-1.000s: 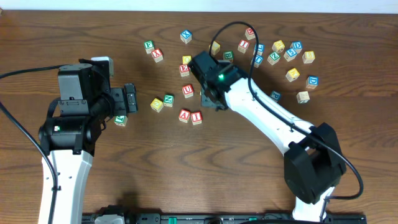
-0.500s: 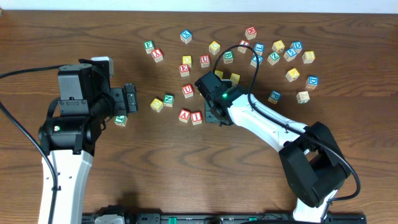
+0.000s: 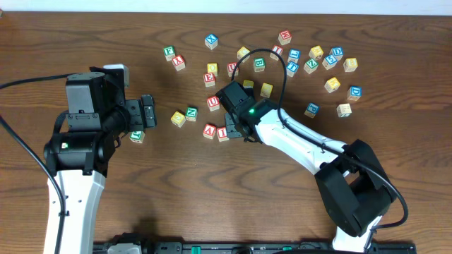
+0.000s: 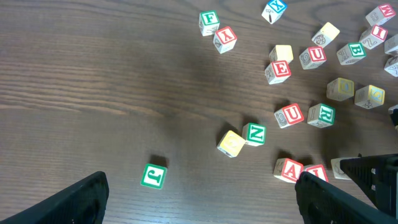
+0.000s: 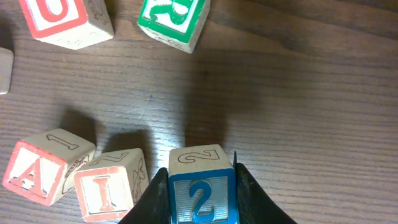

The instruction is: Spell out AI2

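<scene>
beside two red-lettered blocks [image 5: 109, 186], right end effector [image 5: 200, 193] clamps one 2 block [image 5: 199, 167]; left end effector [image 4: 202, 193] gapes empty.

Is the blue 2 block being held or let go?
Held. The right end effector is shut on the 2 block, pressing against both its sides.

Readable faces: blue 2 block [image 5: 200, 196], red I block [image 5: 106, 193], red A block [image 5: 31, 174], green 2 block [image 5: 174, 15], red U block [image 5: 62, 18].
</scene>
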`<state>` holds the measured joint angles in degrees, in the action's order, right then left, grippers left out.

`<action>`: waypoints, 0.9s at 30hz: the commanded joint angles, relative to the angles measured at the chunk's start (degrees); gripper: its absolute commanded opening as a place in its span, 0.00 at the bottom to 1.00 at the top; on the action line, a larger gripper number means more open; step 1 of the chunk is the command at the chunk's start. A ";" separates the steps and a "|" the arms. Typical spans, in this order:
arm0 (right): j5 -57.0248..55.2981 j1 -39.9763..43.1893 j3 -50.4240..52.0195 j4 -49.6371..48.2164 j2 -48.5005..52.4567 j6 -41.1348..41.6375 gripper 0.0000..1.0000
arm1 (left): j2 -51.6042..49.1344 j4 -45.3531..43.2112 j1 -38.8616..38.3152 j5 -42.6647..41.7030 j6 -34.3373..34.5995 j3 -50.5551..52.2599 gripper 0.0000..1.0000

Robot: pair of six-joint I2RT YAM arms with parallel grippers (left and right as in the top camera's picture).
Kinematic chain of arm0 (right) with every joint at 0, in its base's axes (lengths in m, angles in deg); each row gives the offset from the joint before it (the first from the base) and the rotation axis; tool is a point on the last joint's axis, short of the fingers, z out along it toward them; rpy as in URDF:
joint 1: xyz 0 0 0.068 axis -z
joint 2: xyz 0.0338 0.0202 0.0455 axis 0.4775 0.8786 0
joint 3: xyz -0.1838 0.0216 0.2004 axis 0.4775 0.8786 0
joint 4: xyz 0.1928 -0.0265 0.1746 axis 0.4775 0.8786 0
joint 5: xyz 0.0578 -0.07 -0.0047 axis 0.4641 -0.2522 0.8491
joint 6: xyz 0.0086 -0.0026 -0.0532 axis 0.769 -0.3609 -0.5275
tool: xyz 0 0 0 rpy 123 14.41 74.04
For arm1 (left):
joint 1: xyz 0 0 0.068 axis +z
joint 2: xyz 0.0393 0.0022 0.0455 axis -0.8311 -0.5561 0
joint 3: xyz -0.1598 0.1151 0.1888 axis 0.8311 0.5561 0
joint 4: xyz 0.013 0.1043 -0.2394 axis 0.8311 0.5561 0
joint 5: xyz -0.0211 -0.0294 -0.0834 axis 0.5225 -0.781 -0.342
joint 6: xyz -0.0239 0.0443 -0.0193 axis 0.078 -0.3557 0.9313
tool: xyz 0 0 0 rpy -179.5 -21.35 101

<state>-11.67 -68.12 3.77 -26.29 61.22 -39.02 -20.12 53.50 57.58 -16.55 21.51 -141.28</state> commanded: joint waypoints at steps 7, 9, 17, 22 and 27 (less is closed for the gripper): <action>-0.92 -1.44 0.61 -0.70 -1.73 -0.48 0.11 | 0.20 0.00 0.24 -0.33 -0.15 -1.55 0.94; -0.92 -1.44 1.16 -1.44 -1.73 -0.48 0.11 | 0.20 0.00 0.24 -0.33 -0.15 -1.55 0.94; -0.68 -1.44 4.63 -4.02 -1.73 0.57 0.12 | 0.20 0.00 0.22 -0.33 -0.15 -1.55 0.94; -0.66 -1.44 4.70 -4.63 -1.73 0.55 0.12 | 0.20 0.00 0.22 -0.33 -0.15 -1.55 0.94; -0.66 -1.44 4.70 -5.25 -1.73 0.48 0.13 | 0.20 0.00 0.22 -0.33 -0.15 -1.55 0.95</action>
<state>-11.74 -69.28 7.93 -31.10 61.11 -39.15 -20.12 53.50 57.58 -16.55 21.51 -141.28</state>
